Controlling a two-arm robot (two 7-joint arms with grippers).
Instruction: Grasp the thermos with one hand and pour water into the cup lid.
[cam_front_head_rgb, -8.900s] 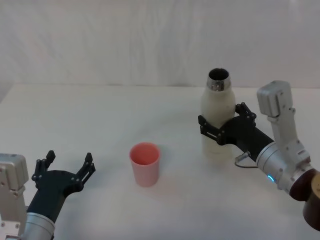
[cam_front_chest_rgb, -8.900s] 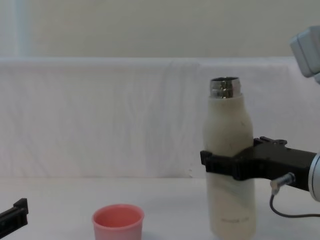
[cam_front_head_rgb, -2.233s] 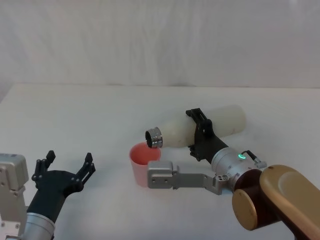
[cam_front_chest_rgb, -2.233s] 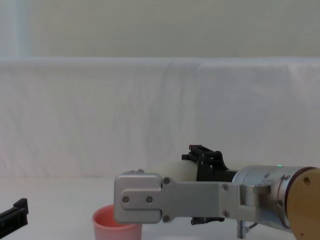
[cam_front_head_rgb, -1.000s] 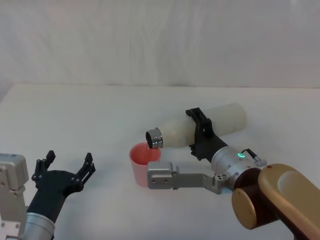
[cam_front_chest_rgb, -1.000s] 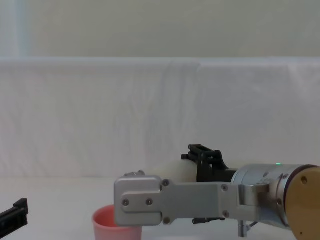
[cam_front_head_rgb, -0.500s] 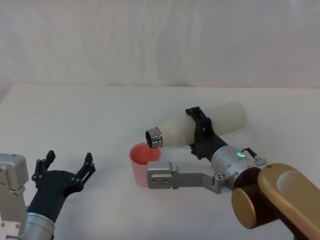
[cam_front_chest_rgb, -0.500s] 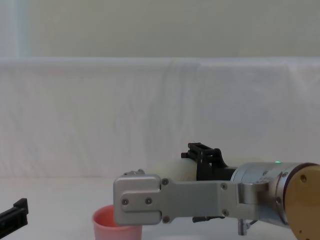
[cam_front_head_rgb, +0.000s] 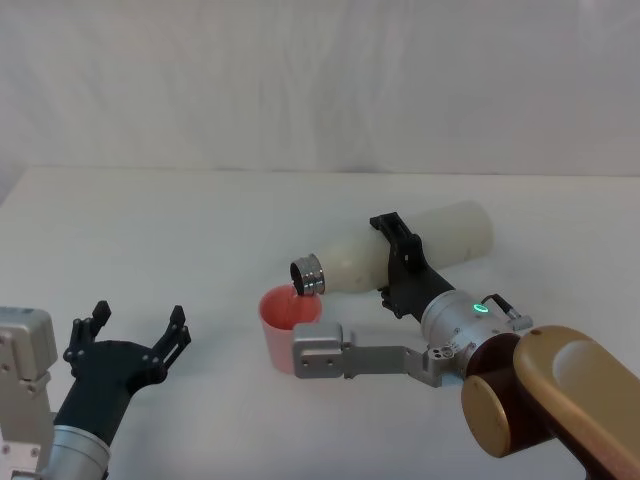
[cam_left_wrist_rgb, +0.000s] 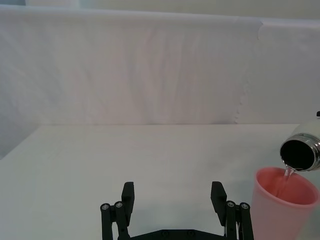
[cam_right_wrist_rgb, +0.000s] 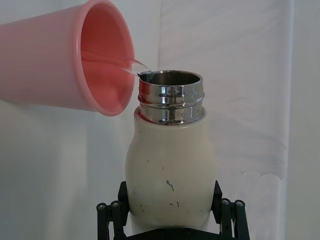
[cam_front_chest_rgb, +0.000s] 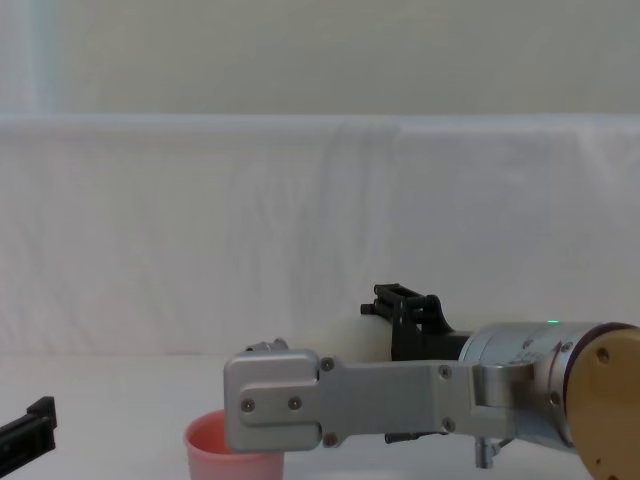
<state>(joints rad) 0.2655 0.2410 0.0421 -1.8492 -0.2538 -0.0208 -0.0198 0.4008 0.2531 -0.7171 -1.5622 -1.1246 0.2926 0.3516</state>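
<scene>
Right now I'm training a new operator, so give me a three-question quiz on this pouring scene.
1. True or false: the thermos stands upright on the table.
2. Which gripper holds the thermos? A) left gripper B) right gripper
3. Fill in: a thin stream of water runs from the steel neck into the ____.

Key: 1 false: it is tipped nearly level, neck over the cup lid. 2 B: the left gripper is open, near the table's left front. 3 cup lid.
</scene>
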